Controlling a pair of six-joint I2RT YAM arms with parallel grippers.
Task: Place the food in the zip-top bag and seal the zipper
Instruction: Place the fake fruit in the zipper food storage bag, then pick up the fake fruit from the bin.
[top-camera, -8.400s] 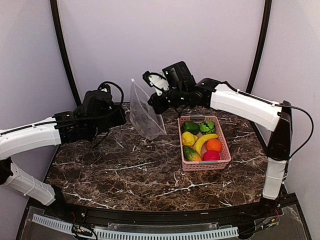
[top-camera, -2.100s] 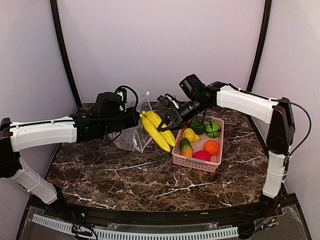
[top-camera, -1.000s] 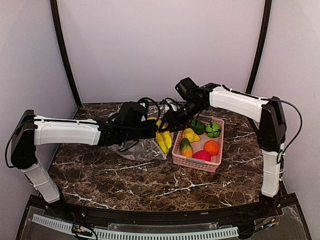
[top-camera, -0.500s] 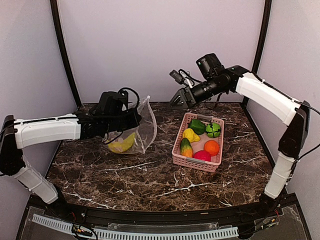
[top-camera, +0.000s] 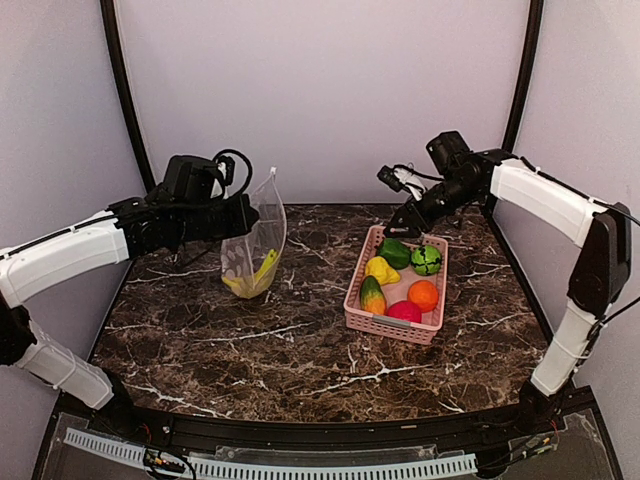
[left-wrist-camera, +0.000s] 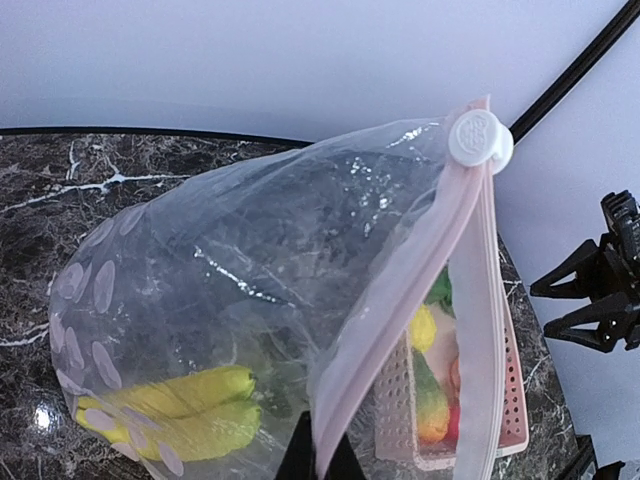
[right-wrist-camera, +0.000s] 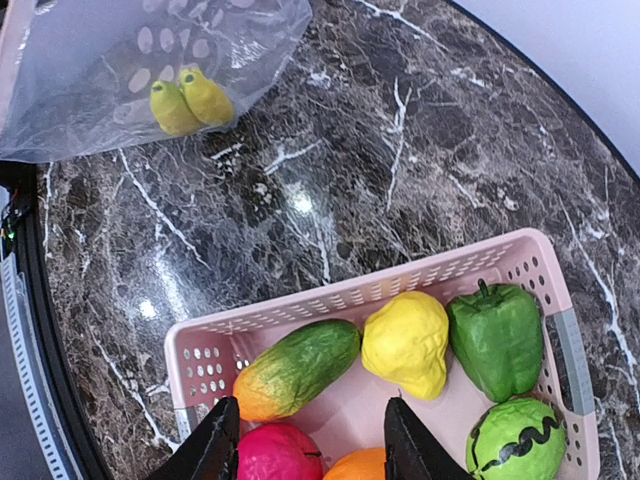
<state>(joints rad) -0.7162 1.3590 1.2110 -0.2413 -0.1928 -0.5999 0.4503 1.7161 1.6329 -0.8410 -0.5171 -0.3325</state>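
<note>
A: Where does the zip-top bag (left-wrist-camera: 230, 290) sit?

B: It hangs from the left gripper (left-wrist-camera: 322, 462), whose fingers are pinched on the bag's mouth edge. The bag is over the marble table (top-camera: 300, 350), left of the pink basket (right-wrist-camera: 330, 298) and well apart from it.

A: And the zipper (left-wrist-camera: 425, 255)?

B: It is a pale pink strip. Its two sides spread apart below the round slider (left-wrist-camera: 478, 138) (which is at the top corner), so the mouth gapes.

A: Any food inside?

B: The yellow banana (left-wrist-camera: 185, 410) lies at the bottom of the bag. The rest is in the basket: a green pepper (right-wrist-camera: 497, 335), a yellow pepper (right-wrist-camera: 405, 340), a long green-and-orange piece (right-wrist-camera: 300, 368), a round green one (right-wrist-camera: 518, 440), the pink ball (right-wrist-camera: 280, 455) and the orange (right-wrist-camera: 365, 468).

A: The right gripper (right-wrist-camera: 310, 402)?

B: It is above the basket's far end with its fingers partly open and nothing between them.
</note>
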